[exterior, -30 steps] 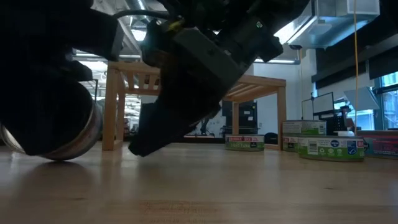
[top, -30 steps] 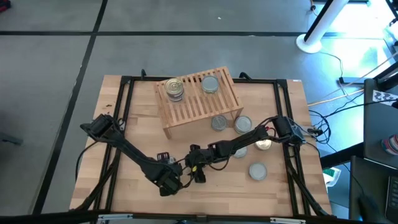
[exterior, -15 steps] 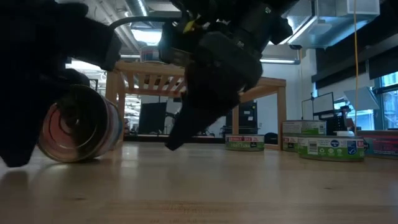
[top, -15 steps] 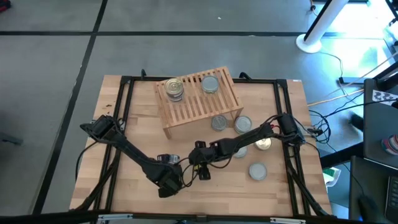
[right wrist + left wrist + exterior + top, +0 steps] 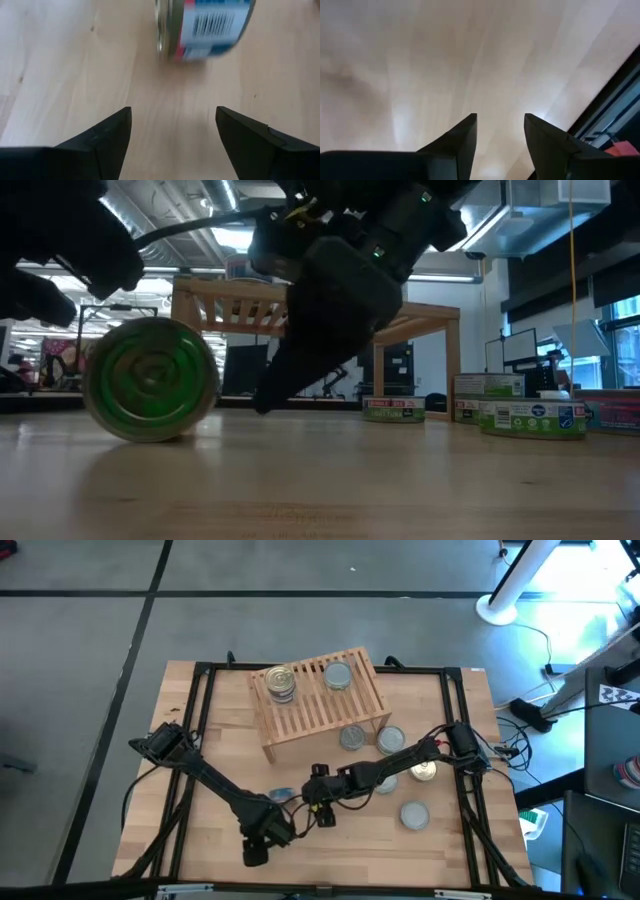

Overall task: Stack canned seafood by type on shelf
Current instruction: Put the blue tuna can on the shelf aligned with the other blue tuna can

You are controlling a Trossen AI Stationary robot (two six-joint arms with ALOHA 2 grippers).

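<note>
One tin (image 5: 283,796) stands on its rim on the table between my two grippers; the low view shows its round green face (image 5: 150,380), the right wrist view its blue label (image 5: 205,27). My right gripper (image 5: 172,117) is open, pointing at this tin from the table's right (image 5: 325,818) without touching it. My left gripper (image 5: 499,120) is open over bare wood near the table's near edge (image 5: 253,858). The slatted wooden shelf (image 5: 320,700) carries a stack of gold-topped tins (image 5: 281,682) and a silver-topped tin (image 5: 338,675).
Several more tins (image 5: 530,418) stand flat on the table right of the shelf (image 5: 351,737) (image 5: 391,740) (image 5: 424,770) (image 5: 414,813); the low view shows them beyond the right gripper. A black frame (image 5: 195,740) borders the table. Bare wood lies along the near edge.
My left gripper has drawn back toward the table's near edge, away from the tin. The tin, on its rim, has rolled a little toward the right and turned about, so that its green face now faces the low camera.
</note>
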